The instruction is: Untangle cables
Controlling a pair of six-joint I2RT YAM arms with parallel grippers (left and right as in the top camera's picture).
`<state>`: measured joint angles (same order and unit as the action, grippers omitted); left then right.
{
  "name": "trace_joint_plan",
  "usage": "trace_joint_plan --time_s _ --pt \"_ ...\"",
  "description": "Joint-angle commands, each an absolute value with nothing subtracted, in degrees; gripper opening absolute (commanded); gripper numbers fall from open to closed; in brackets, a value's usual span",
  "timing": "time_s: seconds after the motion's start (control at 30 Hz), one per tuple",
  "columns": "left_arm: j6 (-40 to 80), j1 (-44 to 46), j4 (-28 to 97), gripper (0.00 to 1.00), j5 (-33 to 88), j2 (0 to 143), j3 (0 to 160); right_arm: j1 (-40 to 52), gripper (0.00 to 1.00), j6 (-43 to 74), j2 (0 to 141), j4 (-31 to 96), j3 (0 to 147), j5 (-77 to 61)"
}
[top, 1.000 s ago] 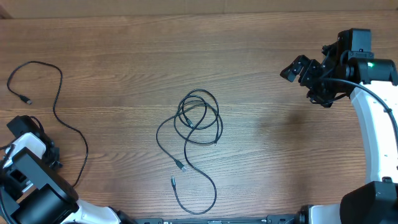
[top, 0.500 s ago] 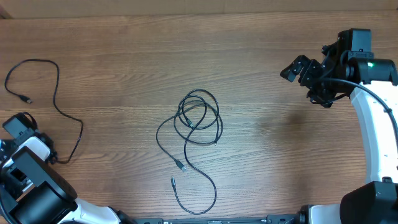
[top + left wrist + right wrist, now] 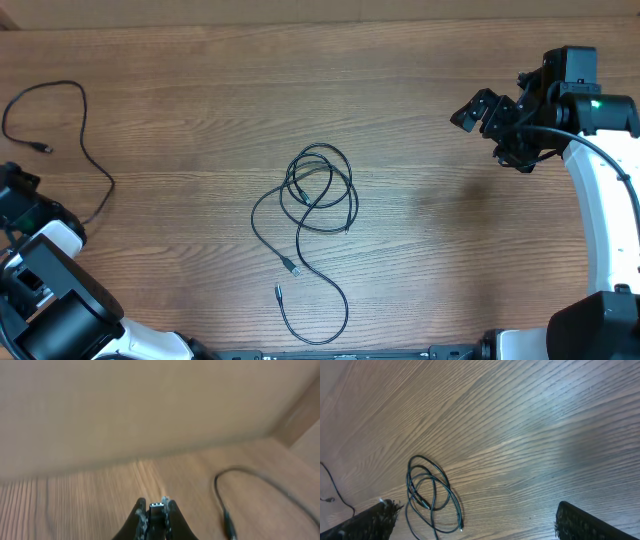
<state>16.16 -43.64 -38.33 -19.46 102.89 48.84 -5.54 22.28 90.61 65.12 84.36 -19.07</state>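
A tangle of thin black cables (image 3: 320, 190) lies in loops at the table's middle, with two plug ends (image 3: 290, 268) trailing toward the front; the right wrist view shows the tangle (image 3: 427, 492) too. One separate cable (image 3: 82, 130) curves along the far left. My left gripper (image 3: 14, 183) is at the left edge, and in the left wrist view it (image 3: 157, 510) is shut on that cable's silver-tipped plug (image 3: 157, 506). The cable's other end (image 3: 227, 510) lies just to the right. My right gripper (image 3: 480, 108) hovers open at the far right, its fingers (image 3: 377, 517) wide apart and holding nothing.
The wooden table (image 3: 440, 240) runs back to a light wall (image 3: 150, 405) close ahead of the left gripper. The right arm's white link (image 3: 600, 220) stands along the right edge. The left arm's base (image 3: 50, 310) fills the front left corner.
The left gripper has shut fully on the plug and moved left and away, dragging the separate cable farther left. The tangle and the right arm have not moved.
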Motion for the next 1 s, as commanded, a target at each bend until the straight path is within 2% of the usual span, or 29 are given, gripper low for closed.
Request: trace_joint_plan --time_s 0.0,0.07,0.1,0.13,0.17,0.2,0.23,0.53,0.7,0.83,0.97 --pt "12.25 -43.79 -40.86 0.04 -19.42 103.44 49.04 -5.5 1.0 22.44 90.45 64.77 84.31 -18.65" --pt "12.49 -43.79 -42.61 0.08 -19.42 103.44 49.04 -5.5 1.0 22.41 90.45 64.77 84.31 -18.65" --pt "12.49 -43.79 -43.51 0.15 -19.42 103.44 49.12 -5.5 1.0 22.44 90.45 64.79 84.31 -18.65" --pt "12.75 -43.72 -44.21 0.28 -19.4 103.44 49.28 -5.5 1.0 22.41 90.45 64.79 84.31 -18.65" --pt "12.93 -43.68 -44.47 0.34 -19.38 103.44 49.41 -5.5 1.0 22.41 90.45 64.79 84.31 -18.65" --pt "12.93 -43.62 -44.86 0.53 -19.38 103.44 49.58 -5.5 1.0 22.41 90.45 64.79 84.31 -18.65" --pt "12.93 -43.51 -45.21 1.0 -19.33 103.44 49.74 -5.5 1.0 22.41 90.45 64.77 84.31 -18.65" --pt "12.84 -40.1 -46.52 1.0 -7.22 99.35 49.82 -5.5 1.0 22.41 90.45 64.77 84.31 -18.65" --pt "13.13 -37.36 -44.77 1.0 7.73 93.17 50.65 -5.5 1.0 22.41 90.45 64.77 84.31 -18.68" --pt "20.8 -35.59 -38.26 1.0 18.46 89.8 54.33 -5.5 1.0 22.41 90.45 64.77 84.31 -18.65" --pt "32.23 -34.44 -33.58 1.0 35.81 89.45 57.52 -5.5 1.0 22.44 90.45 64.79 84.31 -18.65"
